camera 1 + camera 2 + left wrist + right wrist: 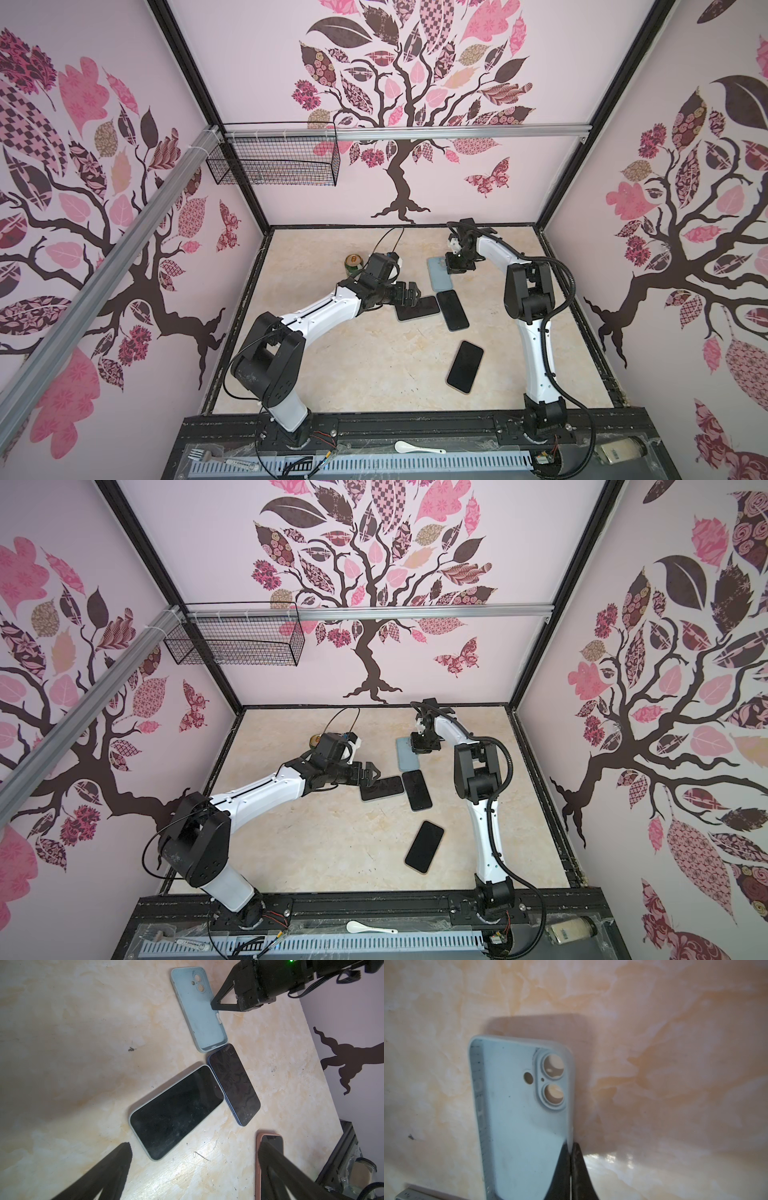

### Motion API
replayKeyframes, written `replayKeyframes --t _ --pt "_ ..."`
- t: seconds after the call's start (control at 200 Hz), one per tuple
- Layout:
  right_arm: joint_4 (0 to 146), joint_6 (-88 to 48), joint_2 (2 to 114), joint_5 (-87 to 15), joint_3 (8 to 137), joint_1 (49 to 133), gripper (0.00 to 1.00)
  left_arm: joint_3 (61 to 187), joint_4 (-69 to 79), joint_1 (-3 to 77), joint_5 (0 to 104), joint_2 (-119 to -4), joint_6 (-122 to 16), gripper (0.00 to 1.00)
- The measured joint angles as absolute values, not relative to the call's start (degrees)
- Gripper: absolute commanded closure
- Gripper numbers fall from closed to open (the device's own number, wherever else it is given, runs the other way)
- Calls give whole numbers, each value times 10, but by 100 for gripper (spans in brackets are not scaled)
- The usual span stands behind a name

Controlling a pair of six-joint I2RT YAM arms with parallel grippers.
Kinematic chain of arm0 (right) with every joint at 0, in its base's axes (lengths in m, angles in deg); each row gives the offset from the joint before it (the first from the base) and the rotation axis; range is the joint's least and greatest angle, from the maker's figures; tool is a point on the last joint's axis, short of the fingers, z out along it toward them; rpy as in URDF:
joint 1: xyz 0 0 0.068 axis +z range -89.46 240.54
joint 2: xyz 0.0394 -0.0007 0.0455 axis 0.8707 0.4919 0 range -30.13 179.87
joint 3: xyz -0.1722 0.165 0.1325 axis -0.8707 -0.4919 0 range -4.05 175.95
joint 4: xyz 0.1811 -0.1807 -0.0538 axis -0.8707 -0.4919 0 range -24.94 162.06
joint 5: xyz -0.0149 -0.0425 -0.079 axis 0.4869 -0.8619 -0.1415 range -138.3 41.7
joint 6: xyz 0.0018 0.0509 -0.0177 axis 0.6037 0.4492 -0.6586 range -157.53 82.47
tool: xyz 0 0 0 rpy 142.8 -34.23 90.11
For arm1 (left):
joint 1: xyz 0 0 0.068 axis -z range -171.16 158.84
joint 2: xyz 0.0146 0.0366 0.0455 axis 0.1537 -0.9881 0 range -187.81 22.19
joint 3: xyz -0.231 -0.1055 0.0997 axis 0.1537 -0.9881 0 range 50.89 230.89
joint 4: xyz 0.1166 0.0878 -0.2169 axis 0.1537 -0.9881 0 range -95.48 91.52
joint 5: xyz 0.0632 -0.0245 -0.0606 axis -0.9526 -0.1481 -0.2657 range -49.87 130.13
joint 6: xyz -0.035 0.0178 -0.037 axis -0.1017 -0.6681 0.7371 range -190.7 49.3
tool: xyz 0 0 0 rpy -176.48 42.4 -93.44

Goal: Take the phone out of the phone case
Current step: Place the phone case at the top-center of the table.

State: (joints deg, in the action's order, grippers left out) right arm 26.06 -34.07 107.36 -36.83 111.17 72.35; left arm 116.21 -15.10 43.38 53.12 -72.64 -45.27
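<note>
**A:** While the table (353, 374) is carrying all this, where is the task's thing lying?

**B:** The cased phone (176, 1111) is lying screen up, one end under the left gripper (194, 1145). The bare phone (234, 1086) is lying flat beside it, their edges touching as far as I can tell. Its top is sitting just beside the end of the empty case (199, 1012). I am judging that phone to be out already.

**A:** And the pincers?

**B:** The left one is hanging released, jaws wide, touching nothing. The right gripper (572, 1147) is clenching the case's thin side wall. Whether the case is lifting off the table, I cannot tell.

**A:** What are you worrying about?

**B:** That narrow pinch on a soft wall. If the wall is slipping free during a lift, the case could be dropping onto the bare phone and shoving it. The left jaws are worrying me too. Coming down, they could be catching the bare phone along with the cased one, since the two are lying so close.
</note>
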Motion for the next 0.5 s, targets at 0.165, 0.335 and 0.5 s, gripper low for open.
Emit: replayKeyframes --t 0.165,0.335,0.5 --pt "266 -341 1059 -381 1088 720 100 1162 -153 434 532 -726 -453 2" --pt "267 -341 1041 -385 1059 708 100 1162 -153 435 533 -726 -453 2" --pt "267 -337 1030 -384 1041 699 100 1162 -153 441 534 -726 -453 2"
